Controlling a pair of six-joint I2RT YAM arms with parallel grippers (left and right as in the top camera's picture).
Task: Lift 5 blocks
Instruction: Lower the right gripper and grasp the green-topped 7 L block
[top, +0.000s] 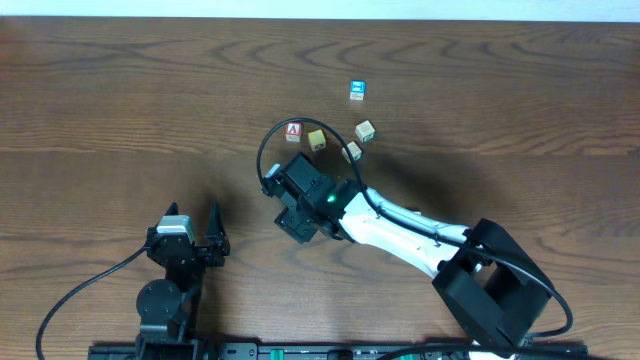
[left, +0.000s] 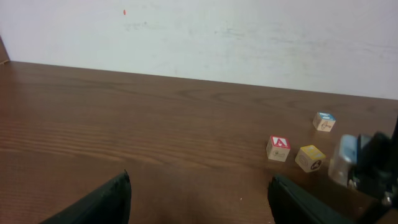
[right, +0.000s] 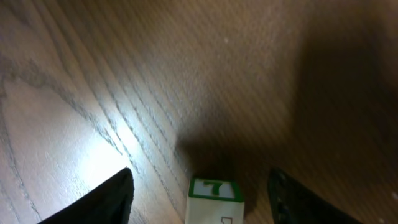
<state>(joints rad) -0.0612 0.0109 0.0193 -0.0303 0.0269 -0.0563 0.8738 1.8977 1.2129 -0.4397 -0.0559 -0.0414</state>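
Overhead, three blocks (top: 351, 151) lie in the far half of the counter (top: 120, 100), beside a red block (top: 293, 130) and a blue block (top: 357, 90). The left wrist view shows the left hand (left: 199, 202) spread wide. In the right wrist view, the right hand (right: 200, 177) is spread around a green-edged block (right: 215, 198) without touching it.

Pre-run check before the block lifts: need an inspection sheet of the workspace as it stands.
Surface: brown wooden table, no spills seen.
Job's things: yellow block, tan block, second tan block, all on the table; green-marked block between the right fingers; fifth not seen.
Clutter: blue-faced cube; red "A" cube.
Grippers: left gripper open, empty; right gripper open, straddling the green-marked block with gaps on both sides.
Cables: black cable loop beside the "A" cube; left arm cable lying on the table.
Surroundings: pale wall behind the table.
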